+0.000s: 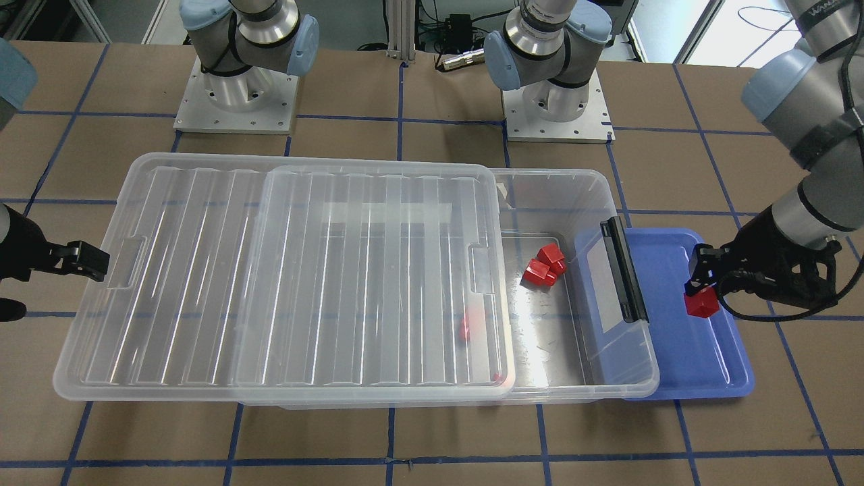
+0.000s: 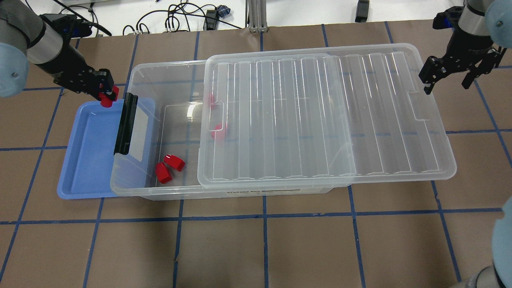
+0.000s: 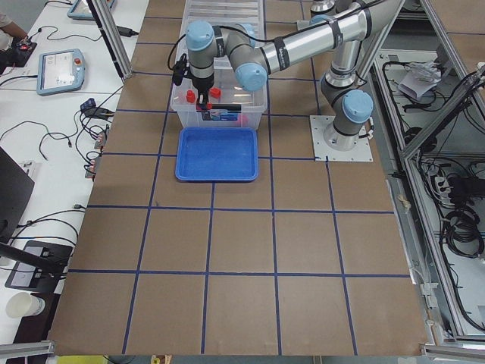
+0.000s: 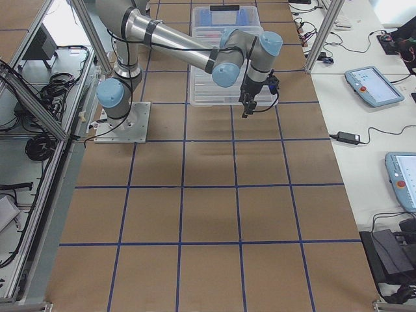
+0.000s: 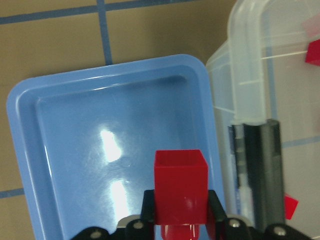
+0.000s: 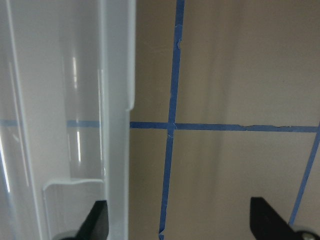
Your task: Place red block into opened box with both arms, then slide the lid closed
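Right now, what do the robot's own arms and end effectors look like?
The left arm and right arm are silver metal tubes with light-blue joint caps and dark wrist sections. A black cable runs along the left arm. The left end effector and right end effector are black, each with two blocky fingers.

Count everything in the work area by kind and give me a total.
Red blocks: 5 (1 in the left gripper, 2 in the open end of the box, 2 blurred under the lid)
Clear box: 1
Lid: 1
Blue tray: 1
Total: 8
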Robot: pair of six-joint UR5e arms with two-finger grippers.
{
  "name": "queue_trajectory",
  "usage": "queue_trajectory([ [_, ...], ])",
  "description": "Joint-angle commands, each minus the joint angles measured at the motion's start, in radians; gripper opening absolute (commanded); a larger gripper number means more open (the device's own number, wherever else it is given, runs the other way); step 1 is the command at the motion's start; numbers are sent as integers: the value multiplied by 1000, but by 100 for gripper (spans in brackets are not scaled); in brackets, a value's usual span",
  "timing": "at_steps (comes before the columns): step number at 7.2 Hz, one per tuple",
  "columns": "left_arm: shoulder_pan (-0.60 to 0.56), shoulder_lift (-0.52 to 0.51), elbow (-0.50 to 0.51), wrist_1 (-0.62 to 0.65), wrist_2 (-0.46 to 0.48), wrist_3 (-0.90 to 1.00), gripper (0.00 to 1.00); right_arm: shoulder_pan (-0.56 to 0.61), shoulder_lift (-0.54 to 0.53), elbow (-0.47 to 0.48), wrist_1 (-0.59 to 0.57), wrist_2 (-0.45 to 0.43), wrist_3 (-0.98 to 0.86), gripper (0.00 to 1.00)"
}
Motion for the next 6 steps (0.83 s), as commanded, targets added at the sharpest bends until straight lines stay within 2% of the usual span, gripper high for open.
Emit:
queue_trajectory([
  [1,-138,33,-19,-3,39,-211,8,-12,3,-2,-2,0,-17,100],
  [3,-192,21,-101,26,35,-307,8,-17,5,-2,-9,-2,-17,100],
  [6,-198,-16,-148,118,23,-378,8,-17,3,-2,-11,-14,-14,100],
])
